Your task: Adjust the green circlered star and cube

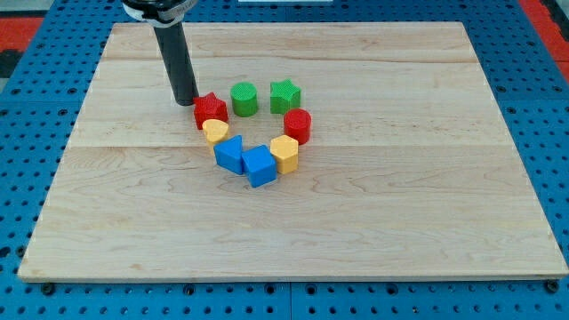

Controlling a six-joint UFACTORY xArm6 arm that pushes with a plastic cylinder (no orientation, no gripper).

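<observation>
Blue cube (260, 166), red star (211, 110), green circle (244, 99)

This looks like a robotics lab bench, not a home or a shop. A pale wooden board (356, 204) of glued planks lies flat on a blue pegboard (542, 107) drilled with a regular grid of holes, the sort of base used for bolting down test fixtures. At the view's top corners a red pegboard (22, 22) shows too. A dark rod (178, 62) hangs from a machine mount at the view's top, and my tip (186, 101) rests on the board. Small plastic blocks (258, 133) in plain red, green, blue and yellow sit in a ring, like props for a trial. Lighting is even and flat; nothing domestic shows.
</observation>
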